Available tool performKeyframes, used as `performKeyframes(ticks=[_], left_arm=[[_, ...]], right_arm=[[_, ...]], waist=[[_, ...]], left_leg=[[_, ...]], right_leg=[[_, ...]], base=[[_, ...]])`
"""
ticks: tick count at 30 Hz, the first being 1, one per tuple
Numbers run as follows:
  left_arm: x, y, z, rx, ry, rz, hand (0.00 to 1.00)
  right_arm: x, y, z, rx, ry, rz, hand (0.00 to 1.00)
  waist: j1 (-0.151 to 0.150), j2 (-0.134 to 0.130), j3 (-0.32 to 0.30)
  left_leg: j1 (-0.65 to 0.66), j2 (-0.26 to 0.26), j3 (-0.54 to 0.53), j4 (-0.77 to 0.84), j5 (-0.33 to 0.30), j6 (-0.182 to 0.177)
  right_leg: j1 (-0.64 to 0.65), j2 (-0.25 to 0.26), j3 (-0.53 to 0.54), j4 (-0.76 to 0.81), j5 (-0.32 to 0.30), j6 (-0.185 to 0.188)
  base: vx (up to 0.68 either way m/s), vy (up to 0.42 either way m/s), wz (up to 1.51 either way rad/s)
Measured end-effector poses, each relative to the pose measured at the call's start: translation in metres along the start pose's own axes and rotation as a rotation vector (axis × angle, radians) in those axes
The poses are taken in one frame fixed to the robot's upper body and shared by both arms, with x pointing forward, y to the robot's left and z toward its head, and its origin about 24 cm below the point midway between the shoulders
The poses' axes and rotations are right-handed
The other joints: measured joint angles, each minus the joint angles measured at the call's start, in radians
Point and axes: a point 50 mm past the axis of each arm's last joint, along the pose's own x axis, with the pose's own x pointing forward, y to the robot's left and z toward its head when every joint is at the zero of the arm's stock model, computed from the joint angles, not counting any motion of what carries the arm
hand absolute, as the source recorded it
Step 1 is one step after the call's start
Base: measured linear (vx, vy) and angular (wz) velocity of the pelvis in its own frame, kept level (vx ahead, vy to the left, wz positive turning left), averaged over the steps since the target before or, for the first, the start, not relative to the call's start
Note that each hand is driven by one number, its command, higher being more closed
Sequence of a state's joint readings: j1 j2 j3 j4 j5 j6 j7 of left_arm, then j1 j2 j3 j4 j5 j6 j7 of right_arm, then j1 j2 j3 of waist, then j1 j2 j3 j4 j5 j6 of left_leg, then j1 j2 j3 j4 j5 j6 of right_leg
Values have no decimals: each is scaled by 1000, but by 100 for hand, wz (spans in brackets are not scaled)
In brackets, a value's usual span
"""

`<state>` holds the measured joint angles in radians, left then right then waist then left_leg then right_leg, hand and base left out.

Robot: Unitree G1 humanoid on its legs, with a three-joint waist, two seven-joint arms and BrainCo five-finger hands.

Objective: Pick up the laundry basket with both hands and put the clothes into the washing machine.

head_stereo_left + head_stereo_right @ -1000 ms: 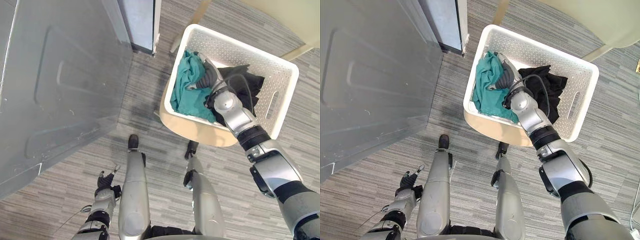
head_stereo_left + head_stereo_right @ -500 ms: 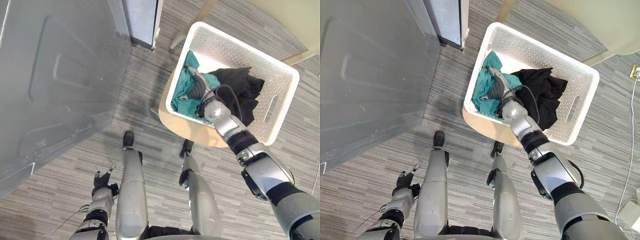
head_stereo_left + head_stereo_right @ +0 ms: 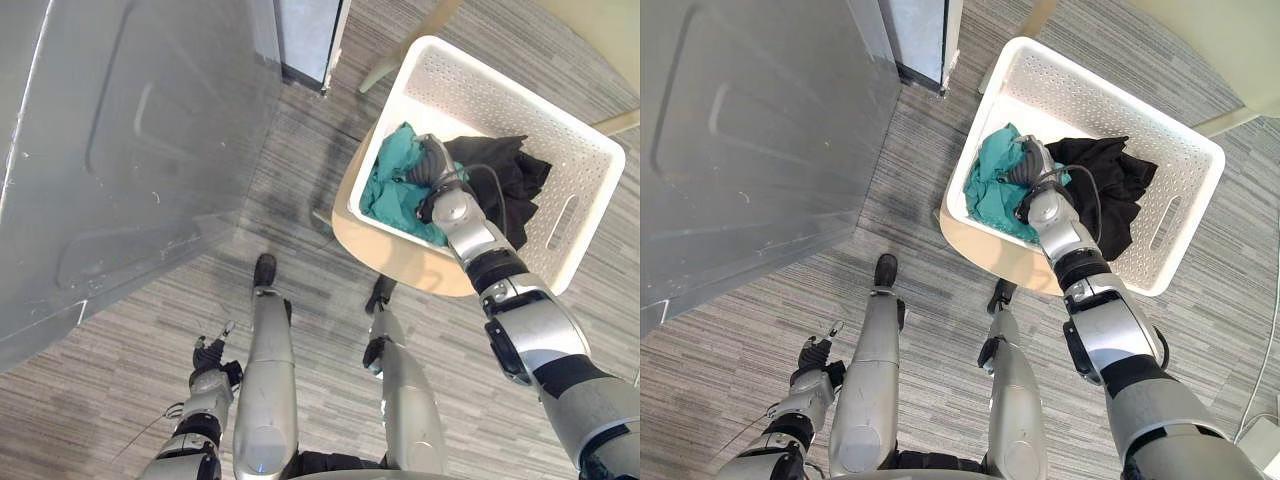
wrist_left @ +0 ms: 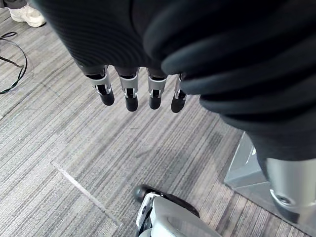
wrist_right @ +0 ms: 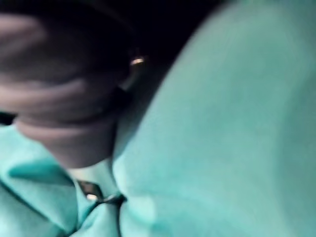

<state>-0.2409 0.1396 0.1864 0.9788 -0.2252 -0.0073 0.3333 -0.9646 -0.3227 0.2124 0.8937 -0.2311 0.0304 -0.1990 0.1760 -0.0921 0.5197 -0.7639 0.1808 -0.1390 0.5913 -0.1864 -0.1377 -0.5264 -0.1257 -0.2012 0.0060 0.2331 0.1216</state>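
A white perforated laundry basket stands on a beige chair. A teal garment lies in its left part and a black garment in its right part. My right hand is down in the basket on the teal garment, its fingers curled into the bunched cloth. My left hand hangs low over the floor, far from the basket, with its fingers straight and nothing in it.
A large grey metal machine housing takes up the left side, with a narrow gap behind it. Beige chair-back supports rise behind the basket. Grey striped carpet lies all round. A person's white shoe is on the floor.
My right hand's fingers went from stretched over the teal garment to curled into it, and the cloth has bunched. The camera has shifted. The left hand hangs as before.
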Motion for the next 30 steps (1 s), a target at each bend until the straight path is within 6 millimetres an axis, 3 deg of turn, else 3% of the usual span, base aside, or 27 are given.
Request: performKeyframes(ticks=[3,5,7,10,15,19,23,28,30], left_arm=[[-1,0,0,12,-11,-7,0],[-3,-3,-2,24,-18,-26,0],[-5,-8,-4,37,-17,-43,0],[-6,-8,-3,40,-26,-49,0],[-8,-3,-12,46,-10,-58,0],[-8,-2,-15,53,6,-59,0],[-11,-7,-23,90,40,-82,0],[-19,-6,-47,132,102,-92,0],[-22,-8,-44,128,76,-104,0]], right_arm=[[-6,3,-15,4,48,8,100],[-8,-1,-26,-13,73,5,100],[-11,-14,-40,-11,108,-29,100],[-15,-34,-45,48,106,-98,100],[-22,-70,-35,189,30,-277,100],[-30,-82,-22,248,-52,-350,100],[-42,-85,6,291,-196,-373,100],[-65,-71,10,361,-261,-367,100],[-75,-71,11,369,-297,-370,100]], waist=[[-14,8,-4],[-22,29,-18],[-26,47,-28],[-38,49,-29],[-59,56,-36],[-66,55,-36],[-88,55,-67],[-108,54,-171],[-110,53,-208]], left_leg=[[29,-11,15,-19,10,3],[40,-12,16,-26,11,4],[71,-17,25,-50,20,6],[110,-25,41,-97,43,5],[197,-25,69,-164,70,-2],[283,-28,105,-215,85,0],[363,-35,130,-258,93,0],[461,-37,151,-312,95,0],[498,-37,163,-331,95,0]], right_leg=[[12,-14,12,2,0,0],[22,-16,11,2,0,0],[37,-23,18,2,0,0],[50,-36,25,1,1,0],[85,-40,47,0,0,0],[128,-49,72,0,0,0],[172,-56,94,0,-6,2],[239,-60,100,-6,-29,5],[262,-60,107,-13,-32,5]], base=[[-14,31,0],[-27,21,5],[0,0,0],[-1,-1,1],[7,-12,-8],[7,-3,-13],[-8,4,-11],[41,10,-7],[61,18,-14]])
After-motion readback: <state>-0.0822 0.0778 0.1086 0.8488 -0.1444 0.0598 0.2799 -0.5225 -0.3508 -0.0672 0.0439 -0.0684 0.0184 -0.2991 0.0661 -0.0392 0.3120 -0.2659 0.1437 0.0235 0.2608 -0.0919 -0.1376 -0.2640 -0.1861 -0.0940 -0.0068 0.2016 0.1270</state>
